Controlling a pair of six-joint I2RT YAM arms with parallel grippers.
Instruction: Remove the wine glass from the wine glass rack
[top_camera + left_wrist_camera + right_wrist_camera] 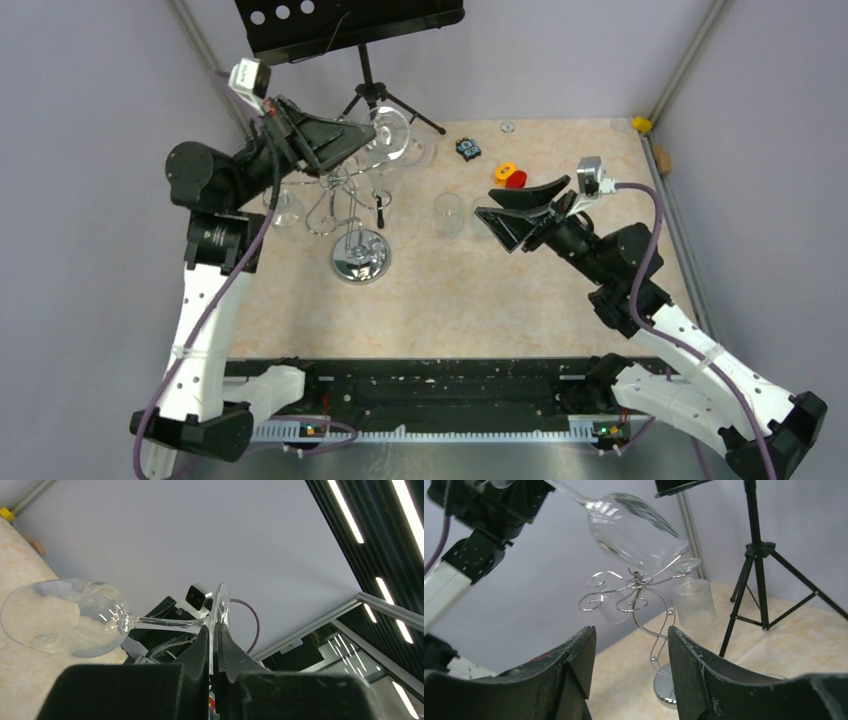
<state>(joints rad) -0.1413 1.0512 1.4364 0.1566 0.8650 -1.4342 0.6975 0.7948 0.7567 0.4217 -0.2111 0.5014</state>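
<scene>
**Wine glass**: tilted upside down in the air by the top of the wine glass rack, bowl pointing down and to the back. Whether it touches the loop arms cannot be told.

**Left gripper**: clamped on the glass's foot.

**Right gripper**: jaws apart, empty, right of the rack.

**Room:** bare desk on the near side; tripod music stand close behind.
</scene>
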